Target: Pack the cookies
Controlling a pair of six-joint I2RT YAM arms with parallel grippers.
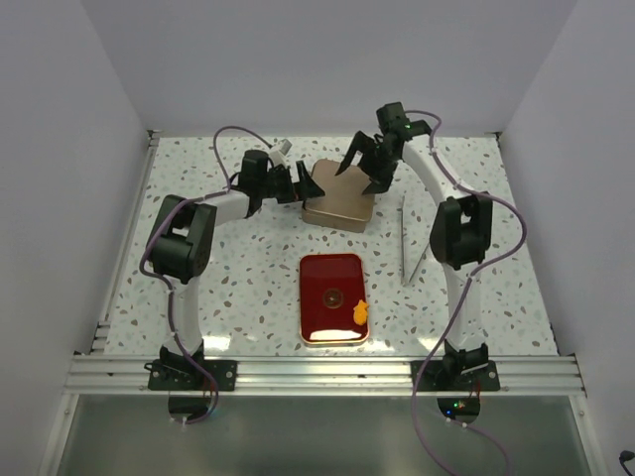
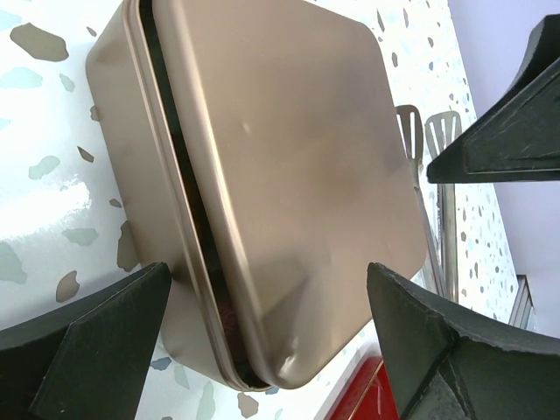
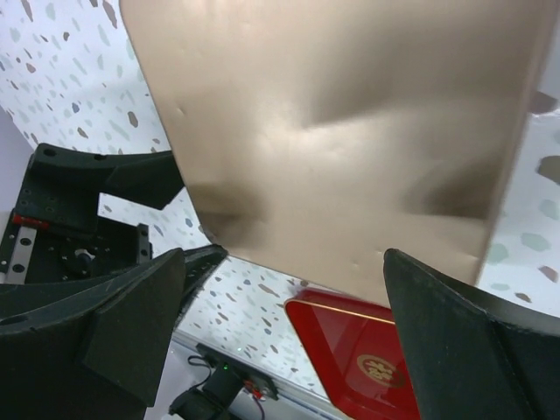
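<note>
One irregular orange cookie (image 1: 360,314) lies at the near right corner of the red tray (image 1: 333,297); no other cookies show. A gold tin (image 1: 339,203) stands behind the tray. Its lid (image 2: 289,149) sits slightly ajar, with a dark gap along one side. My left gripper (image 1: 301,183) hovers open at the tin's left side, and the tin's corner shows between its fingers (image 2: 267,276). Above the tin's far right part my right gripper (image 1: 362,171) is open and looks down on the lid (image 3: 284,258). Neither holds anything.
Metal tongs (image 1: 404,243) lie lengthwise on the speckled table, right of the tin and the tray; they show again in the left wrist view (image 2: 429,175). White walls close the table in on three sides. The aluminium rail (image 1: 317,375) runs along the near edge.
</note>
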